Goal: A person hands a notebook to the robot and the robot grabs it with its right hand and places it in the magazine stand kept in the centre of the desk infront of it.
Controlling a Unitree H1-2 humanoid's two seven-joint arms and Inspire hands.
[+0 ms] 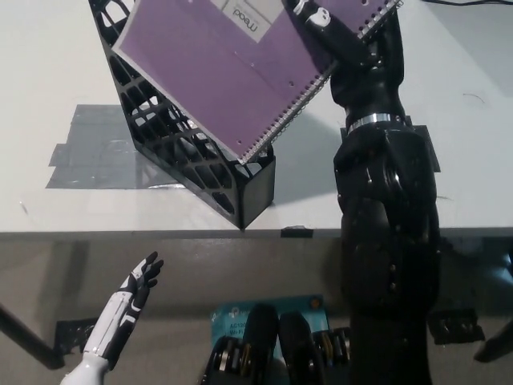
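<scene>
A: Head view first. What's hidden or cut off?

B: The top edge of the frame crops the purple notebook (232, 68), the black right hand (337, 36) and the upper end of the black magazine stand (192, 152). The notebook covers much of the stand's upper side, and the black arm hides part of a dark patch on the surface (48, 64) at right. How far the notebook's lower corner sits inside the stand is hard to judge; it shows just at the stand's near rim.

A: Any writing?

B: A white label at the notebook's top carries dark letters, upside down to the camera; I cannot read them with confidence. A teal item below the surface edge has small print, too blurred to read.

A: Which way does the notebook point?

B: Its long axis runs diagonally, from upper right down toward the lower corner near the stand's front end. The spiral binding lies along the right edge, slanting from upper right down to that corner. The cover faces the camera.

A: The hands?

B: The right hand is clamped on the notebook's upper right corner, dark fingers across the cover. The white left hand (128, 309) rests at lower left, below the surface edge, fingers spread and holding nothing.

A: And the stand?

B: It stands on grey tape (88, 152), lattice side toward the camera, running diagonally.
</scene>
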